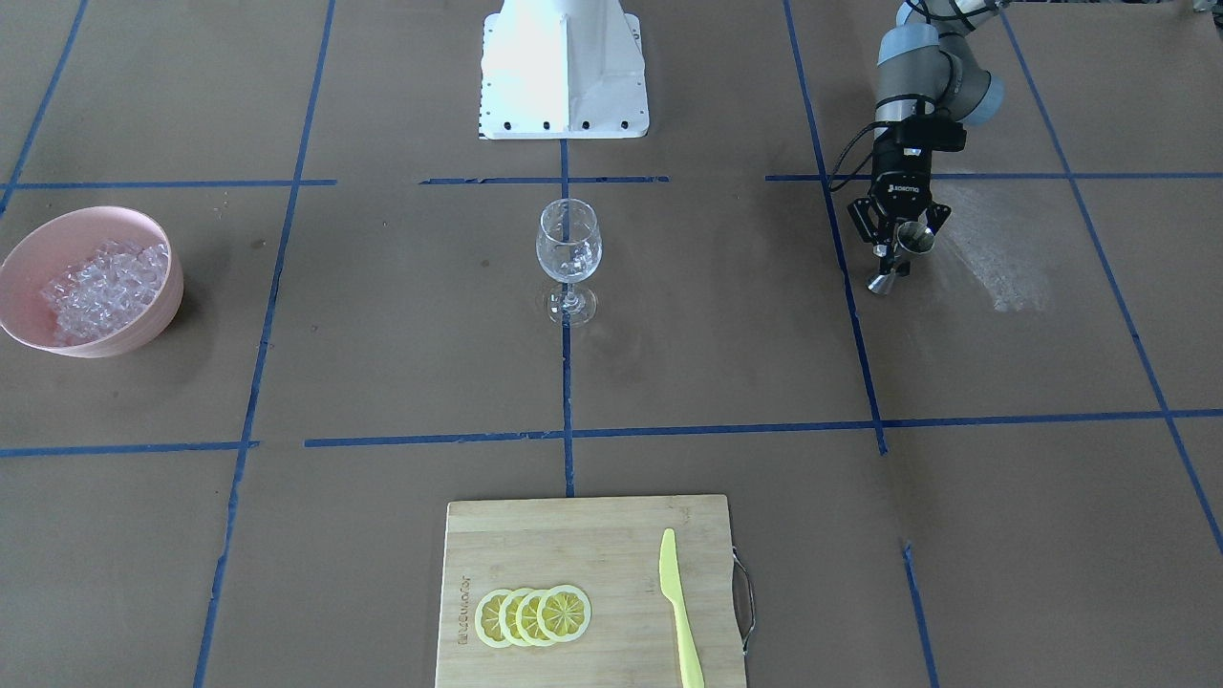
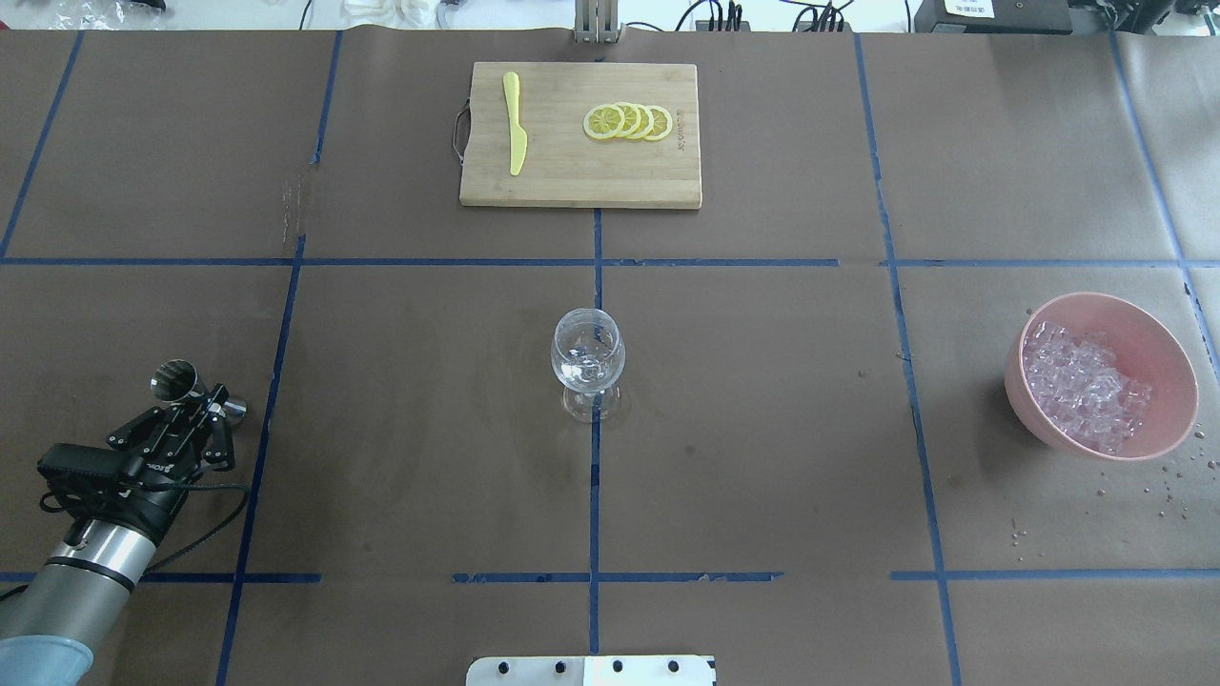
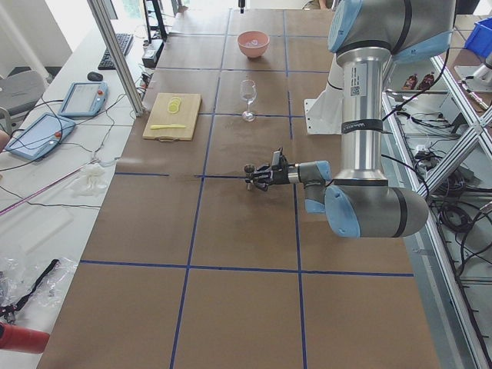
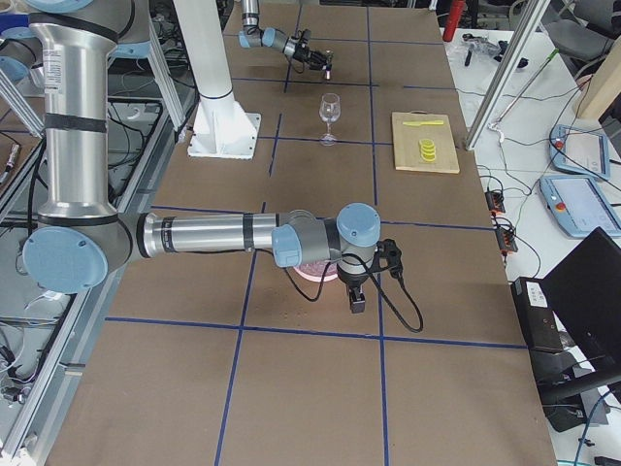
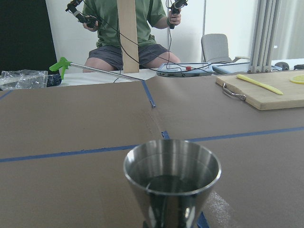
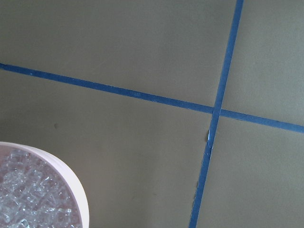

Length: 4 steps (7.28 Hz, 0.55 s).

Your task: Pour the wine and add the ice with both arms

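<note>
A clear wine glass point(image 1: 568, 244) stands upright at the table's middle, also seen from overhead point(image 2: 588, 357). The ice point(image 2: 1082, 381) fills a pink bowl point(image 2: 1144, 324) on my right side; it also shows in the right wrist view point(image 6: 28, 194). My left gripper point(image 2: 205, 400) is shut on the waist of a steel jigger point(image 5: 172, 185), held upright just above the table, far left of the glass. It also shows in the front view point(image 1: 900, 252). My right gripper point(image 4: 355, 296) hangs over the bowl, seen only from the right end; I cannot tell if it is open or shut.
A bamboo cutting board point(image 2: 572, 181) at the far edge carries lemon slices point(image 2: 629, 122) and a yellow knife point(image 2: 515, 124). The white base block point(image 1: 564, 67) sits in front of the glass. Water drops point(image 2: 1172, 476) lie by the bowl. An operator point(image 5: 133, 28) sits beyond the table.
</note>
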Available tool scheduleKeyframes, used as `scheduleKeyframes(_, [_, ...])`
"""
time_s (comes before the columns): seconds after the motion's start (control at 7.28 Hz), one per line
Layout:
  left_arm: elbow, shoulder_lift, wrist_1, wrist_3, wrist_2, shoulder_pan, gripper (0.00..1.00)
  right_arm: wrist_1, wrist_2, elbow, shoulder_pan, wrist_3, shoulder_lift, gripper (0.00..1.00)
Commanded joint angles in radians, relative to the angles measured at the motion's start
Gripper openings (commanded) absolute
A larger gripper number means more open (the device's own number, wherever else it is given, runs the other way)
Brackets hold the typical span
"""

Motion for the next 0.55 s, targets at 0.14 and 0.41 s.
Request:
scheduleKeyframes(0.14, [-0.045, -0.171, 0.001, 0.285, -0.063, -0.116, 0.00, 0.000, 0.000, 0.002, 0.000, 0.000, 0.007, 1.00])
scheduleKeyframes(0.41, [-0.056, -0.284, 0.004, 0.335, -0.205, -0.124, 0.00, 0.000, 0.000, 0.000, 0.000, 0.000, 0.008, 1.00])
